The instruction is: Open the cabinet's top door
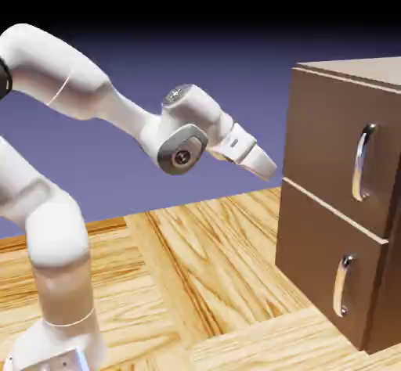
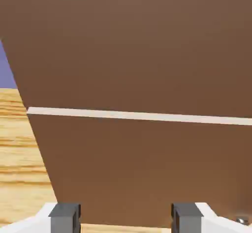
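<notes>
The dark-brown cabinet (image 1: 356,70) stands at the exterior view's right. Its top door (image 1: 323,138) is flush and carries a curved vertical silver handle (image 1: 363,163). My gripper (image 1: 266,166) hangs in the air to the left of the door, apart from it and at about the handle's height, pointing toward the cabinet. In the hand view the top door (image 2: 138,45) fills the upper half above a pale seam, and no handle shows on it there. The gripper (image 2: 125,219) is open, with nothing between its two grey fingertips (image 2: 64,218).
Below the seam is the smaller lower panel (image 1: 313,256) with its own silver handle (image 1: 342,286); the hand view shows this panel (image 2: 147,168) too. The wooden table (image 1: 204,275) stretches between the arm's base and the cabinet.
</notes>
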